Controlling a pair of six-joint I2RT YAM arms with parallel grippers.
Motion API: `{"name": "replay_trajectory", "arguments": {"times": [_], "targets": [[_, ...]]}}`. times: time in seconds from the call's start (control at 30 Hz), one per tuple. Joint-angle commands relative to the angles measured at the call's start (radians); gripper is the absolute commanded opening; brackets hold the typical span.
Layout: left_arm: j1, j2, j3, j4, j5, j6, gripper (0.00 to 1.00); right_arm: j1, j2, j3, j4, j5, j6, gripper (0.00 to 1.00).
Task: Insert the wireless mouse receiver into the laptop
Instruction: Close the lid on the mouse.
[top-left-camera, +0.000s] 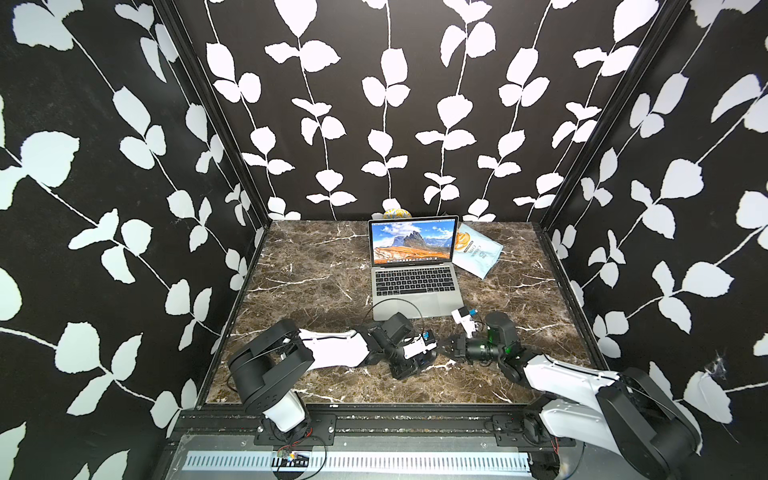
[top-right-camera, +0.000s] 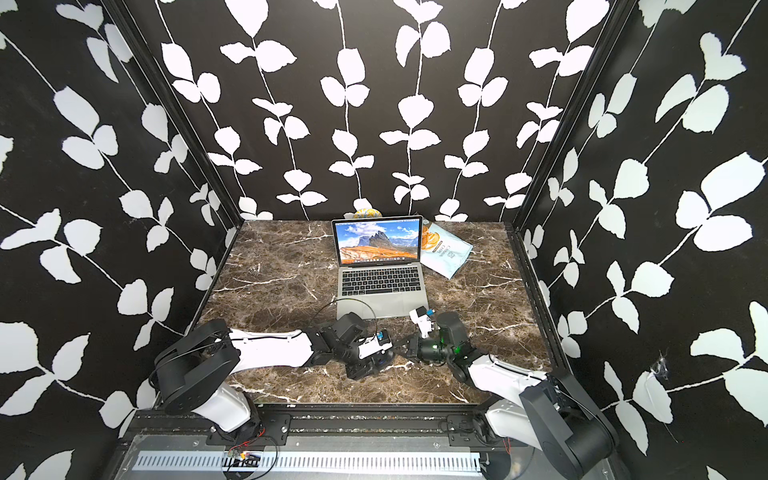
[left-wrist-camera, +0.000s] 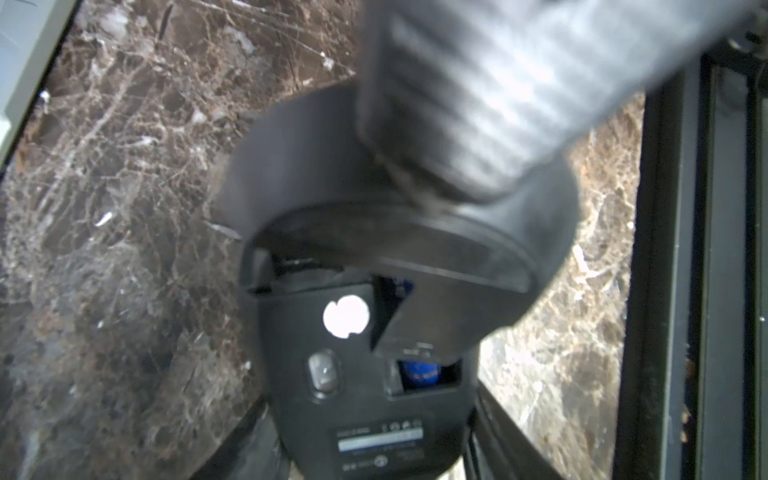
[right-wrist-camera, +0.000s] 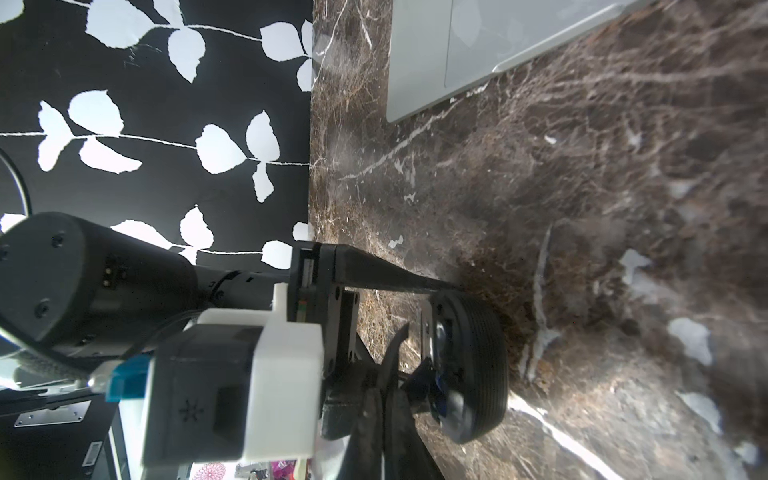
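Left gripper (top-left-camera: 433, 351): jaws part-spread, clamping the small black oval wireless mouse (left-wrist-camera: 357, 374) between them.
Right gripper (right-wrist-camera: 388, 386): jaws pressing together, tips pushing at the curved black plastic cover (left-wrist-camera: 415, 257).
Slim silver-grey laptop (top-left-camera: 415, 286): sitting well beyond both jaws.
Receiver: unidentifiable; something blue (left-wrist-camera: 419, 372) is showing beside the tips.
Risk: pushing may be twisting the mouse out of the left jaws, or flinging the cover.
Writing: underside label (left-wrist-camera: 380, 440) is blurring; unreadable.

surface: brown marble table (top-left-camera: 316, 266) | on it: laptop (top-left-camera: 415, 286), open, far centre | pale blue snack bag (top-left-camera: 478, 253) just beside
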Motion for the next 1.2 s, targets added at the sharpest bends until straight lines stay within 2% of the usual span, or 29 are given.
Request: {"name": "replay_trajectory", "arguments": {"times": [0.0, 0.53, 0.87, 1.03, 1.17], "targets": [[-0.003, 0.028, -0.019, -0.057, 0.005, 0.007, 0.37, 0.003, 0.006, 0.017, -0.046, 0.015, -0.047, 0.0], [-0.009, 0.041, -0.007, -0.088, -0.009, 0.03, 0.34, -0.021, 0.032, 0.122, -0.299, 0.012, -0.209, 0.0], [-0.012, 0.047, -0.003, -0.096, -0.014, 0.033, 0.33, -0.035, 0.026, 0.183, -0.419, 0.034, -0.274, 0.19], [-0.014, 0.05, 0.001, -0.102, -0.014, 0.034, 0.33, -0.04, 0.032, 0.193, -0.41, 0.028, -0.278, 0.22], [-0.015, 0.054, 0.004, -0.106, -0.016, 0.033, 0.32, -0.042, 0.016, 0.195, -0.416, 0.04, -0.28, 0.28]]}}
